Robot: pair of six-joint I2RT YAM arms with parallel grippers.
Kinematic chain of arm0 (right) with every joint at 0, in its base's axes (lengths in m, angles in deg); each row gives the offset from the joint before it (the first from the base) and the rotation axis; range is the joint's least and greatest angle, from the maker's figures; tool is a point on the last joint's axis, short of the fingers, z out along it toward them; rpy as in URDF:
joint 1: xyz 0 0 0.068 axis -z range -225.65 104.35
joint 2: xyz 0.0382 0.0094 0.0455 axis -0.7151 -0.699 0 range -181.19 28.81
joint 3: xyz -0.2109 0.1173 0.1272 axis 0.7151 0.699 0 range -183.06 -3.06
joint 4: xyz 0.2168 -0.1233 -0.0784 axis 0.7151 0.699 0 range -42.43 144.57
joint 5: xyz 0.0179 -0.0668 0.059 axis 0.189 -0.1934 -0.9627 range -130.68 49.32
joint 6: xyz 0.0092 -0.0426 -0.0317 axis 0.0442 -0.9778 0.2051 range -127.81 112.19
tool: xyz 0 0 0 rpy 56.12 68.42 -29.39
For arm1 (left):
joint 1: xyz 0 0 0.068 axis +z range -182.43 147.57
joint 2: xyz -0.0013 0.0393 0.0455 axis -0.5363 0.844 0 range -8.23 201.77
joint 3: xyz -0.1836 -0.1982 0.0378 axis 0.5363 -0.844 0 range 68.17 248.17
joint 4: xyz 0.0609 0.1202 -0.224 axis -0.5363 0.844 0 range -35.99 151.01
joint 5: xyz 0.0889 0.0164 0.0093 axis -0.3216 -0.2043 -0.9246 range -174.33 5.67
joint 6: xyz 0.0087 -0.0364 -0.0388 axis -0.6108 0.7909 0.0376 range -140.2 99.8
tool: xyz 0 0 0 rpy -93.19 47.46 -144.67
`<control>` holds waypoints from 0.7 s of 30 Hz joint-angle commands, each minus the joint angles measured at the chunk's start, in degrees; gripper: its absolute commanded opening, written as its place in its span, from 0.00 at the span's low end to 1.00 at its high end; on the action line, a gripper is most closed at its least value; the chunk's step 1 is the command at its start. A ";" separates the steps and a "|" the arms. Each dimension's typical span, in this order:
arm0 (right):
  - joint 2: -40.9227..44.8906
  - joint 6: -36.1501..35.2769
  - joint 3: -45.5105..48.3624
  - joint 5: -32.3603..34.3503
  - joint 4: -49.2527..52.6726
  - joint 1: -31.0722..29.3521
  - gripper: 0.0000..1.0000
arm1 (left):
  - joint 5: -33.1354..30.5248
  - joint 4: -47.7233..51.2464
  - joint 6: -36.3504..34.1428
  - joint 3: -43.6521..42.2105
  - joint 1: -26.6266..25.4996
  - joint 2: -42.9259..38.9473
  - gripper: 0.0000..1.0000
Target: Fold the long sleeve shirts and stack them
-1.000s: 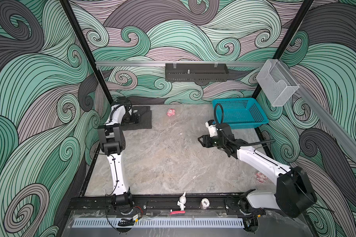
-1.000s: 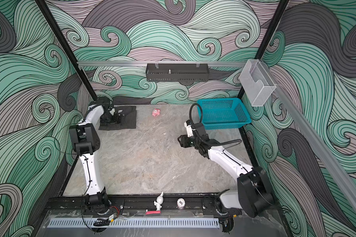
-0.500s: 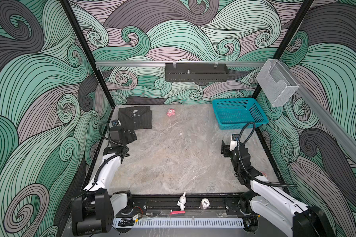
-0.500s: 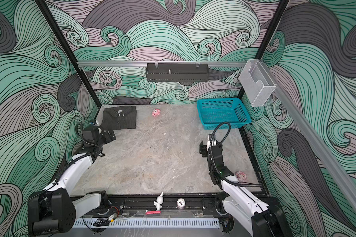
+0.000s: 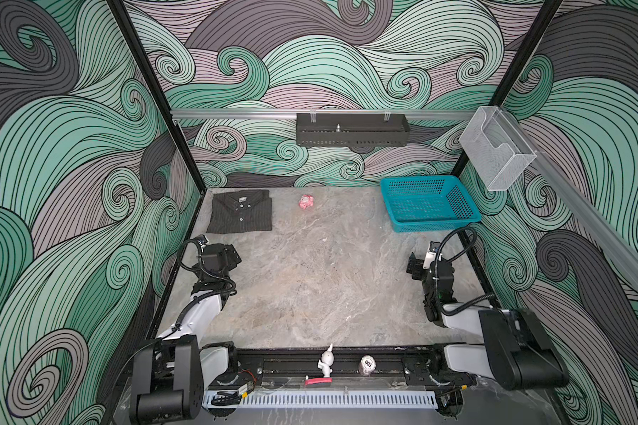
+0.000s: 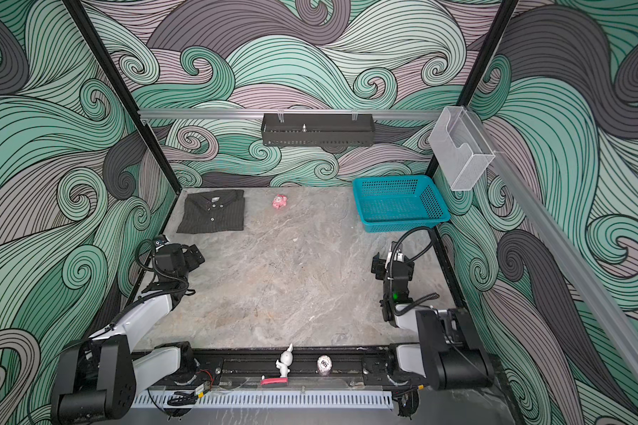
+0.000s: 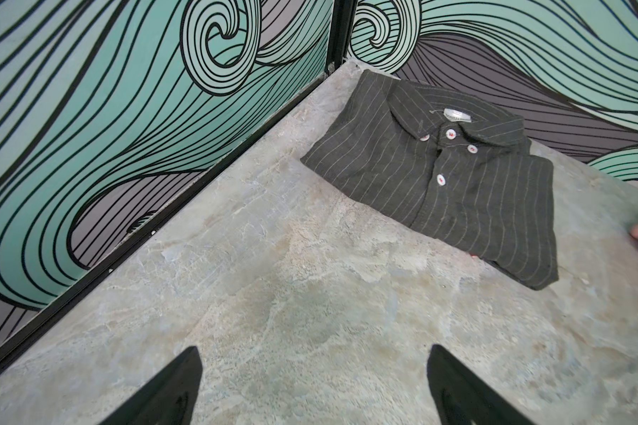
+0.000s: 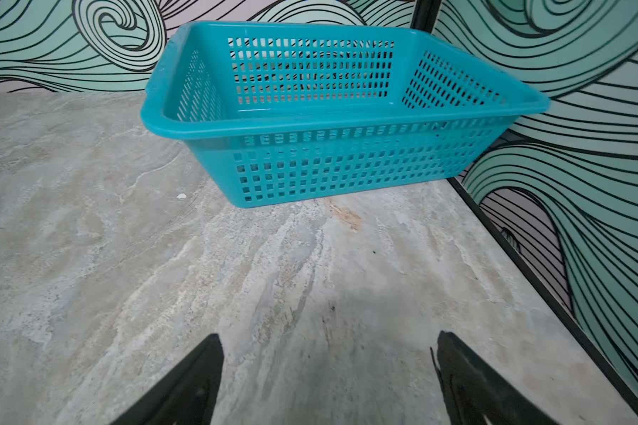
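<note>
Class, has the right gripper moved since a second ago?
Yes. The right gripper was left of the basket's near-left corner; now it sits right of that corner and nearer the front.

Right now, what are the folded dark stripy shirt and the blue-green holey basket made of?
The folded dark pinstriped shirt looks like woven cloth: matte, soft at its folds. The teal mesh basket looks like moulded plastic: smooth, slightly glossy along its rim.

Grey marbled tabletop: folded pinstriped shirt far-left corner, pink toy mid-back, teal basket far-right.
</note>
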 commanded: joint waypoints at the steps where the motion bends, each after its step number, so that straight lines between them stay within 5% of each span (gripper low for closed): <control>1: -9.12 0.35 -2.42 -4.47 -14.23 0.74 0.91 | -1.33 -9.44 -1.32 -0.84 -0.11 4.46 0.97; 2: -11.33 -0.21 -2.47 -5.21 -17.47 0.76 0.91 | -1.12 -11.55 -1.93 -0.70 -0.07 6.29 0.96; 4: -6.49 0.20 -5.22 -6.12 -4.09 0.97 0.91 | 0.31 -12.43 -4.07 0.51 -0.14 7.94 0.95; 8: -8.42 0.40 -8.33 -6.34 -1.14 1.16 0.99 | 4.27 -16.63 -8.82 1.29 -0.24 10.97 0.95; 11: -8.88 0.38 -9.65 -5.79 0.23 1.18 0.99 | 9.51 -29.70 -13.20 -1.91 -0.47 17.46 0.95; 21: -8.32 0.20 -10.34 -5.62 2.64 1.02 0.99 | 7.41 -26.99 -14.49 0.78 -2.73 20.59 0.99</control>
